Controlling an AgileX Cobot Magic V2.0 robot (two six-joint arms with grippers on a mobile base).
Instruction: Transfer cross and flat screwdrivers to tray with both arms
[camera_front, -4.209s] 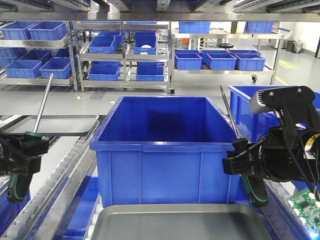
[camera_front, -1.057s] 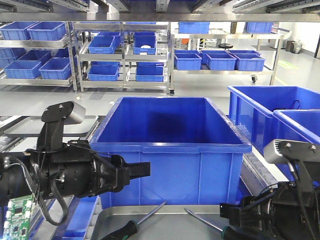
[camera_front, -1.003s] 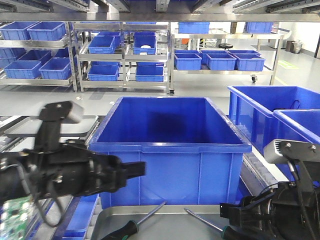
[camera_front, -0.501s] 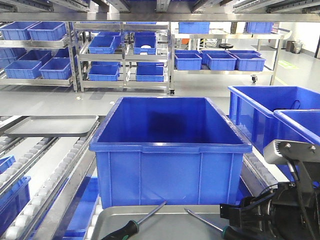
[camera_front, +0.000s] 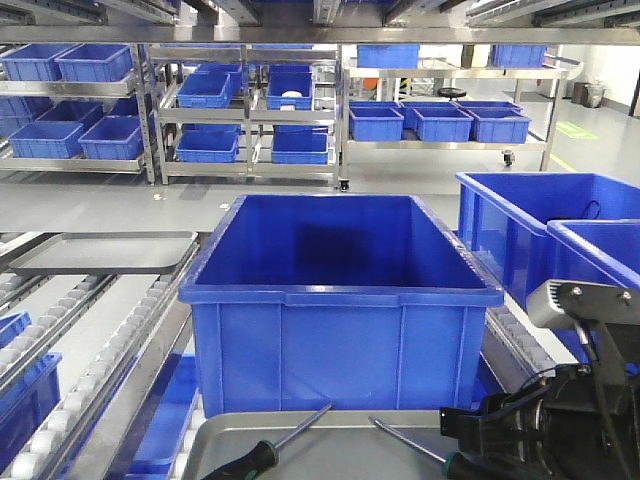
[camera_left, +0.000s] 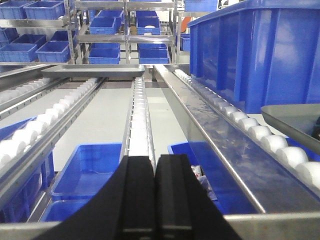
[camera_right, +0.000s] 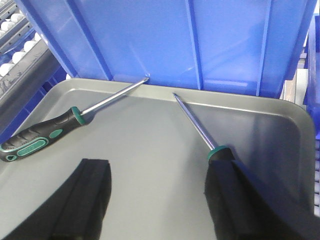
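The right black claw (camera_right: 155, 200) is wide apart, holding nothing, low over the flat grey metal tray (camera_right: 150, 165). Two long green-and-black screwdrivers (camera_right: 42, 135) (camera_right: 200, 130) lie in the tray, by the big blue plastic bin (camera_front: 340, 290). The left black claw (camera_left: 155, 200) is pressed together over white rollers (camera_left: 137, 117).

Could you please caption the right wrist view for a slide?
Two screwdrivers lie apart in the tray, below the open right gripper.

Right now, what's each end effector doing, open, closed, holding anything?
Left end effector: closed, holding nothing, over the roller conveyor.
Right end effector: open, empty, above the tray.
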